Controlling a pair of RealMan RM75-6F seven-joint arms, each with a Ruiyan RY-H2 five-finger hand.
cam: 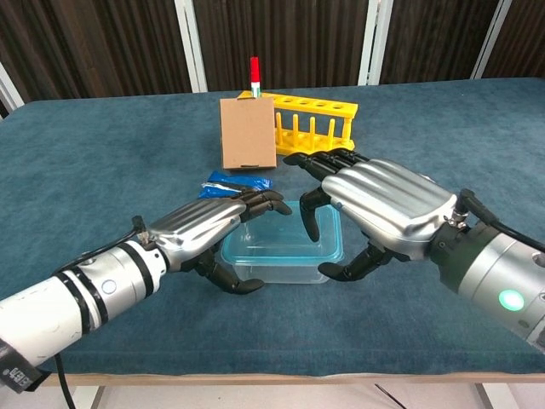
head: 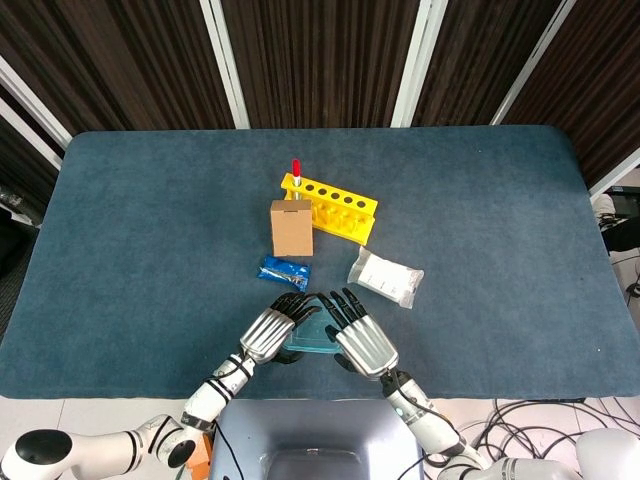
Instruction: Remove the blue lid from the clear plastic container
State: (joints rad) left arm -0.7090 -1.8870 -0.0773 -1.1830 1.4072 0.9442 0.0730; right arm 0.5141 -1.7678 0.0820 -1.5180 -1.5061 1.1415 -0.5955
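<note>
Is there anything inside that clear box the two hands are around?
Through the clear plastic container nothing shows inside, and its blue lid is on. The left hand and right hand cover both ends, so those corners stay unseen.

Both robot hands: left robot hand (cam: 211, 223), right robot hand (cam: 387, 207), silver shells, blk fingers; white forearms, blk bands.

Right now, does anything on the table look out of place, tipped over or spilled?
Nothing stands out. The clear plastic container sits flat with its blue lid on, the left hand and right hand flanking it. The cardboard box stands upright.
</note>
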